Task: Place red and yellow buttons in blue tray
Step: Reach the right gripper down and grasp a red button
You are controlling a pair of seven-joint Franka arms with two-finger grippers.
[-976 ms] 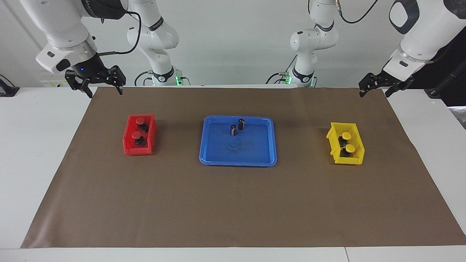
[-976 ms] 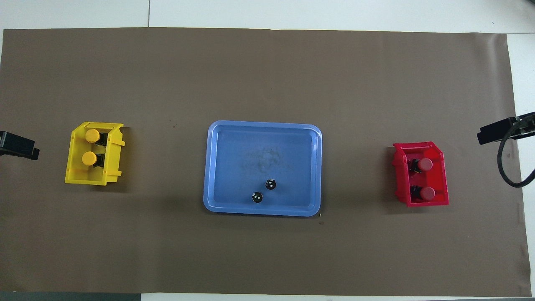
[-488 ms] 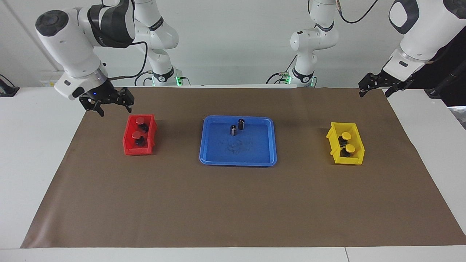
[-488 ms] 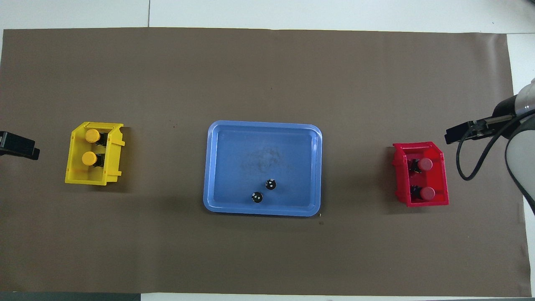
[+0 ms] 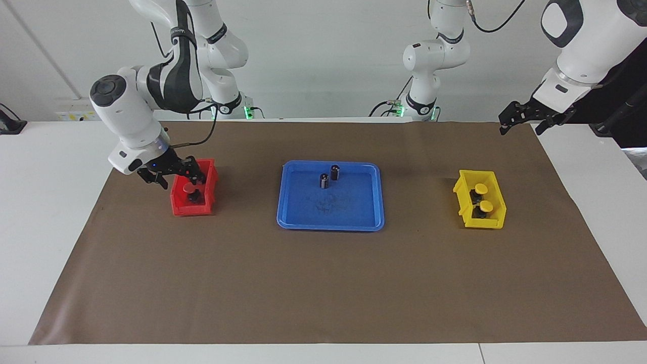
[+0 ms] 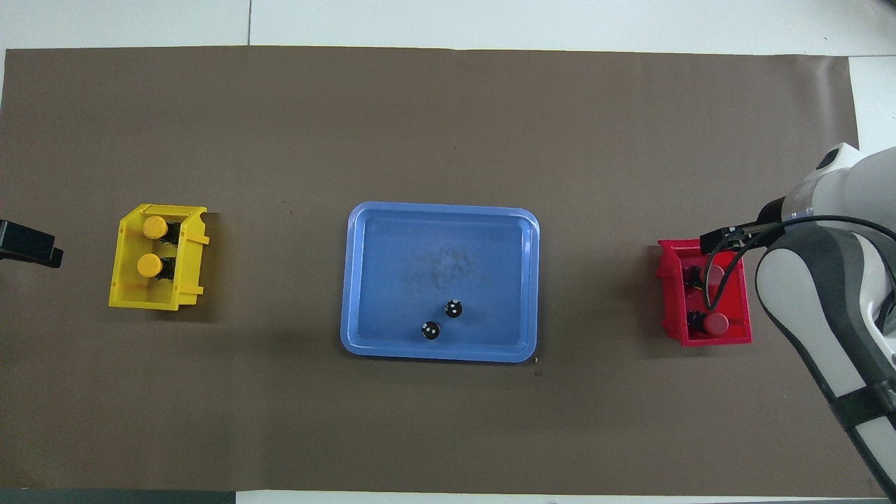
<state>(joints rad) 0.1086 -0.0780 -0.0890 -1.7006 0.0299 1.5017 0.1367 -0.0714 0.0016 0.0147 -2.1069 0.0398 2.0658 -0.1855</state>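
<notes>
Red buttons [image 5: 191, 188] are kept in the red bin [image 5: 178, 206], yellow buttons [image 5: 481, 189] in the yellow bin [image 5: 493, 221]; the blue tray [image 5: 364, 212] holds none. The right end effector [image 5: 174, 174], jaws apart and empty, is lowered over the red bin so one can be grabbed. The left end effector [image 5: 520, 119] is held open, waiting.

One camera looks from high across the table [image 5: 50, 227] toward the robots. The other looks steeply down from their end. Both share the brown mat [image 6: 448, 126].

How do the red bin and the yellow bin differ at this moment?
The red bin sits toward the right arm's end of the table; the yellow bin toward the left arm's end. The right pincer is over the red bin; the left pincer waits away from the yellow bin. Each bin holds two buttons matching its colour.
</notes>
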